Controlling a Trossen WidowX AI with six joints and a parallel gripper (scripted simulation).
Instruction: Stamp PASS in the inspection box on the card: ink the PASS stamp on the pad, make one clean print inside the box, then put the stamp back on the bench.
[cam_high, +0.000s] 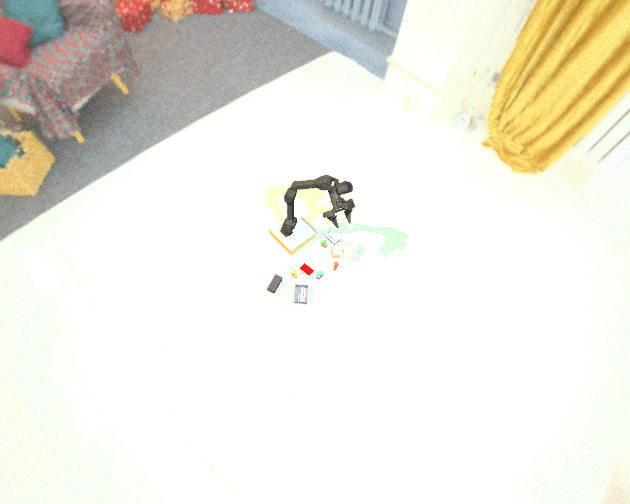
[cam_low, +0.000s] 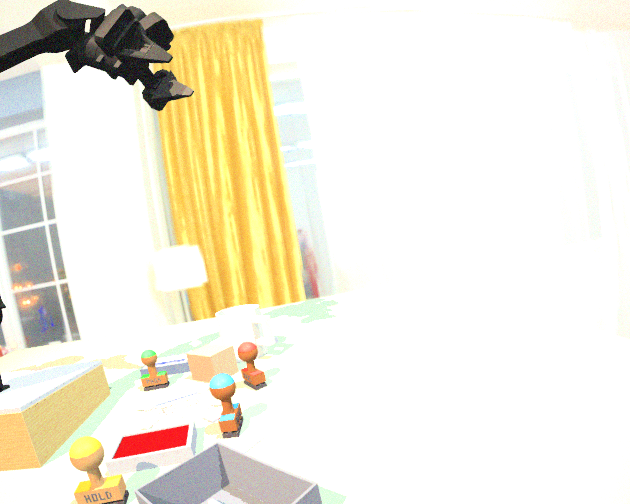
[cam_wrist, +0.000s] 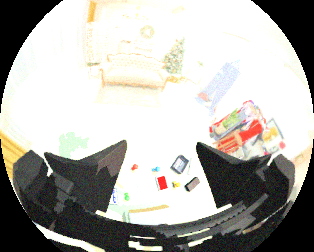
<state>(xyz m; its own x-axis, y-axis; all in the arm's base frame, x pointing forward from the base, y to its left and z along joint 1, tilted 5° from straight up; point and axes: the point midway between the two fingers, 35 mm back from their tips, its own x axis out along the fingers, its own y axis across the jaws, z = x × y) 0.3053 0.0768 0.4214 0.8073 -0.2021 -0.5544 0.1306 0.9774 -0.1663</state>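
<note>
My gripper (cam_high: 344, 224) (cam_low: 182, 76) (cam_wrist: 162, 145) is open and empty, high above the bench. A green-topped stamp (cam_high: 324, 243) (cam_low: 152, 372) (cam_wrist: 127, 196) stands upright; its front label is blurred but looks like PASS. The red ink pad (cam_high: 306, 269) (cam_low: 152, 441) (cam_wrist: 161, 183) lies open in a white case. A pale card (cam_low: 170, 402) with faint print lies between the green stamp and the pad; it is washed out, and I cannot make out its box or any print inside it.
Red-topped (cam_high: 335, 265) (cam_low: 251, 367), blue-topped (cam_high: 319, 274) (cam_low: 225, 404) and yellow HOLD (cam_high: 294, 273) (cam_low: 94, 480) stamps stand around. Also there are a grey tray (cam_high: 301, 285) (cam_low: 267, 470), a black block (cam_high: 274, 283), a tan block (cam_high: 336, 253) (cam_low: 210, 362) and the wooden-sided arm base (cam_low: 73, 420).
</note>
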